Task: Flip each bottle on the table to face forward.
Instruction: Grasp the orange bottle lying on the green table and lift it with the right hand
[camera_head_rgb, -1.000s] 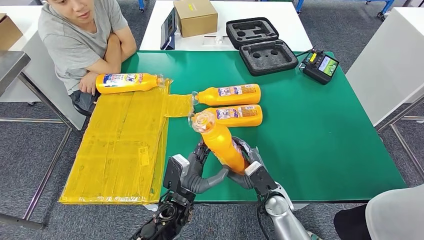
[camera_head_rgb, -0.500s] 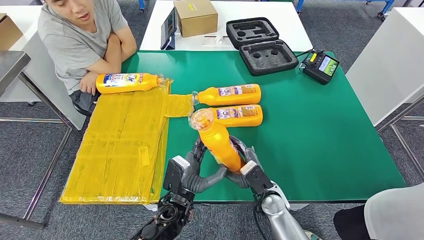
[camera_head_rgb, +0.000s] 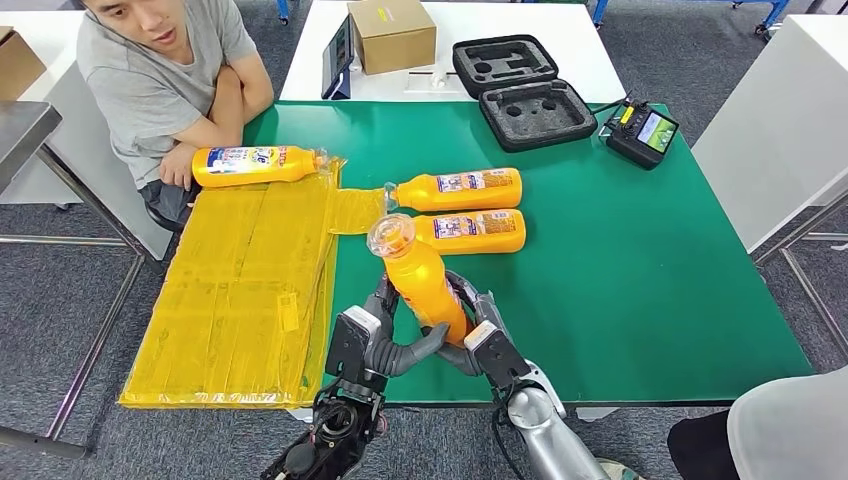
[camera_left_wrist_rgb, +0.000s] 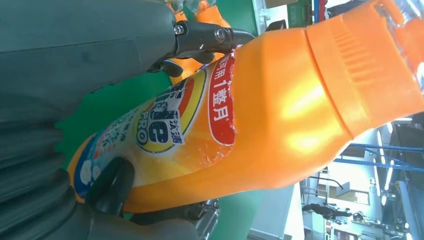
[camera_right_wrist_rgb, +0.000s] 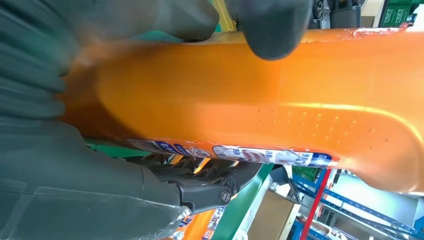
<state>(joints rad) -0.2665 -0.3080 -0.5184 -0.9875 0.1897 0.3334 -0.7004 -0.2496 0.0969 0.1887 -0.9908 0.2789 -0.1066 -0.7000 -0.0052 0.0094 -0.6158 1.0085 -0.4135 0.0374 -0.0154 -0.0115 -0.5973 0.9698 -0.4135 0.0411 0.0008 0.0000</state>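
Four orange bottles counted. Going left to right: one labelled bottle (camera_head_rgb: 255, 165) is lying on the yellow wrapped sheets (camera_head_rgb: 245, 290) at the far left corner of the green table (camera_head_rgb: 640, 270), just beside the seated person (camera_head_rgb: 165, 85); the held bottle (camera_head_rgb: 422, 280) is standing tilted above the near table edge, cap end up and leaning toward the far left; two more bottles, the upper bottle (camera_head_rgb: 460, 189) and the lower bottle (camera_head_rgb: 465, 231), are lying side by side at table centre with caps pointing left. The right hand (camera_head_rgb: 478, 335) is gripping the held bottle's lower body, and the open left hand is resting against the opposite side. Held bottle: glossy orange plastic, ribbed orange cap under clear wrap; the left wrist view is showing a blue, yellow and red label (camera_left_wrist_rgb: 165, 125), while the right wrist view is showing mostly the plain orange side. Its cap is sitting just beside the lower bottle's neck. Open green surface is lying to the right of the bottles, up to the right edge; a black foam case (camera_head_rgb: 520, 90) and a controller (camera_head_rgb: 640, 132) are occupying the far edge.
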